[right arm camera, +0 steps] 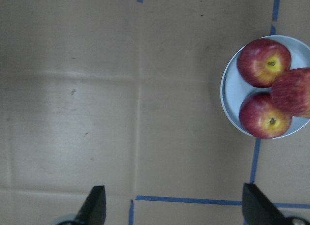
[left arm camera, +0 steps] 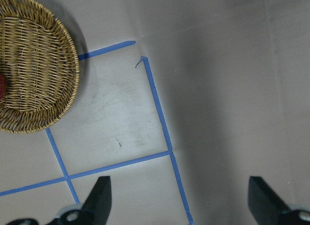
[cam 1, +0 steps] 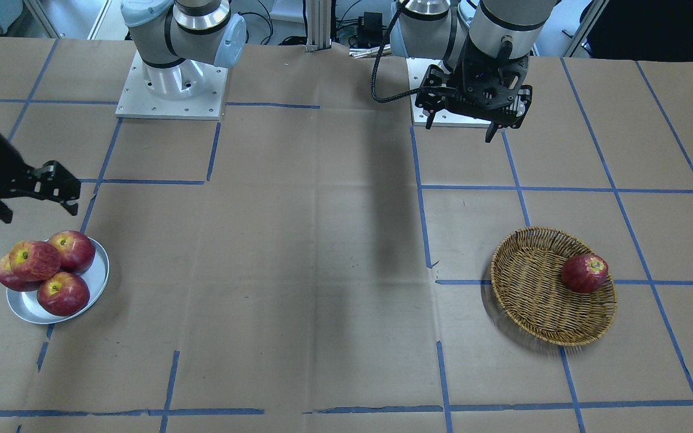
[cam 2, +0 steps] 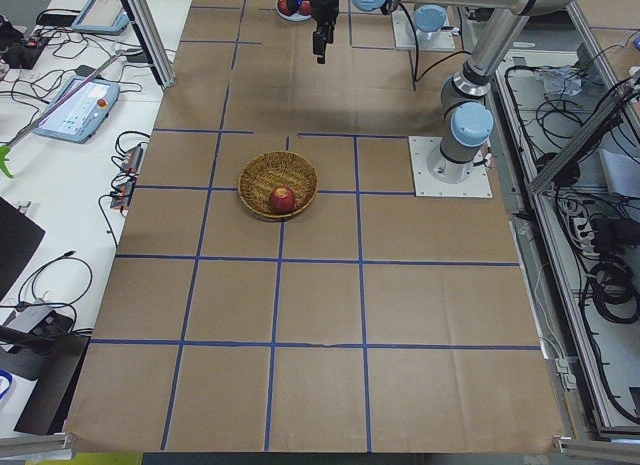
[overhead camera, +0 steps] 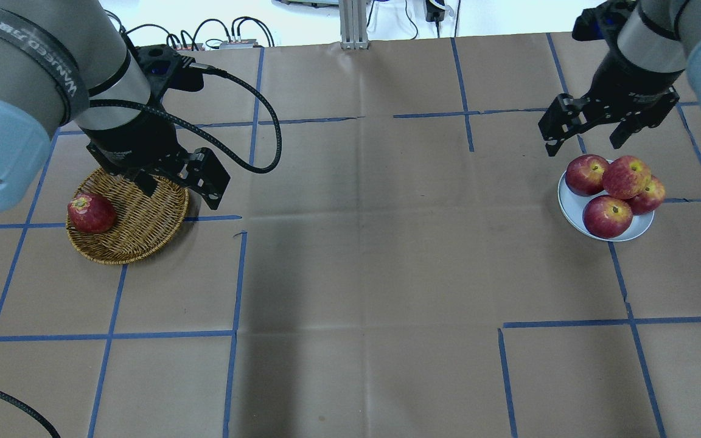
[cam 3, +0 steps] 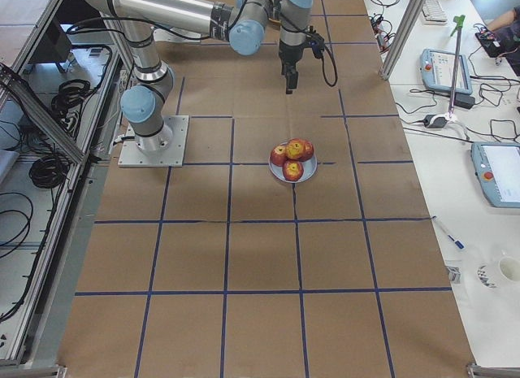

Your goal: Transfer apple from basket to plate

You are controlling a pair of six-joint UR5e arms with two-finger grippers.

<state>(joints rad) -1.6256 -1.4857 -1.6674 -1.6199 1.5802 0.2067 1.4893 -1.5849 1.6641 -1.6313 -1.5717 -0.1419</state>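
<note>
So the lighter streaky apple (overhead camera: 625,176) is sitting on the metal plate (overhead camera: 570,204), perched on top of three darker red apples (overhead camera: 607,216) and touching them, with its yellow stem patch facing up. The plate's over on the robot's right side of the paper-covered table (overhead camera: 356,243). The right gripper (overhead camera: 583,148) hangs in the air near the plate, fingers spread wide with nothing between them. In its wrist view the plate sits off at the right edge, so it's not straight over the pile. On the other side, the wicker basket (overhead camera: 143,226) has one deep-red apple (overhead camera: 90,213) lying against its wall, on the side away from the table's middle. The left gripper (overhead camera: 181,196) hovers up high by the basket, fingers also wide apart and empty. Its wrist camera shows mostly bare paper and blue tape lines (overhead camera: 238,274) under the fingers, with the basket tucked in the upper left corner.
</note>
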